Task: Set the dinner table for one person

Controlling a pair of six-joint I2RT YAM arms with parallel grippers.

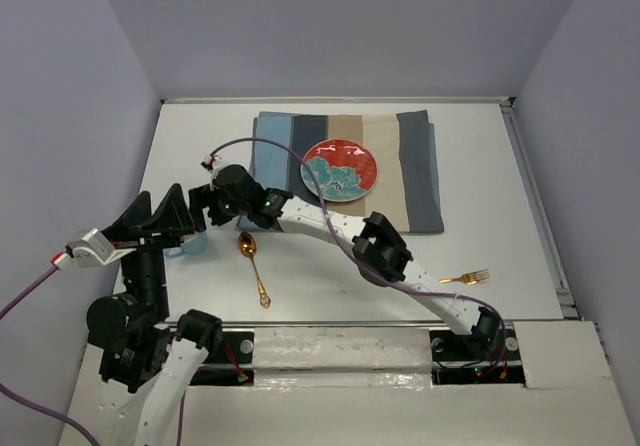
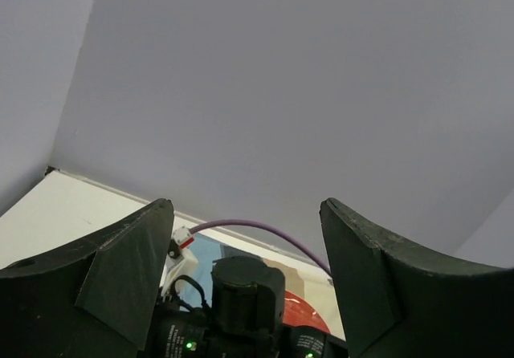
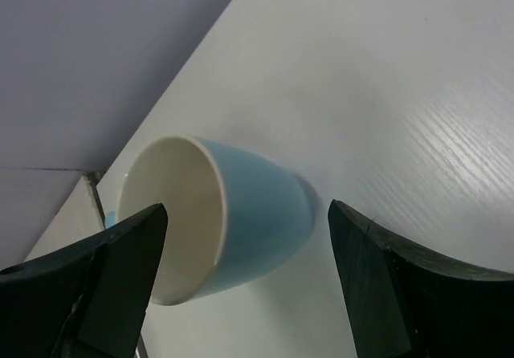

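Dinner table (image 1: 500, 196) from above: plate (image 1: 340, 169) set on the striped mat (image 1: 415, 171). The spoon (image 1: 253, 266) and fork (image 1: 466, 278) lie off it, unplaced. The right arm reaches across to the blue cup (image 1: 190, 245) at far left.

Left wrist: left jaws spread, empty, raised toward the wall.

Right wrist: right jaws released, straddling the cup on bare table.

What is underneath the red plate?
The striped cloth mat, which lies on the white dinner table. The plate covers part of its dark and tan stripes, so anything beneath there is hidden.
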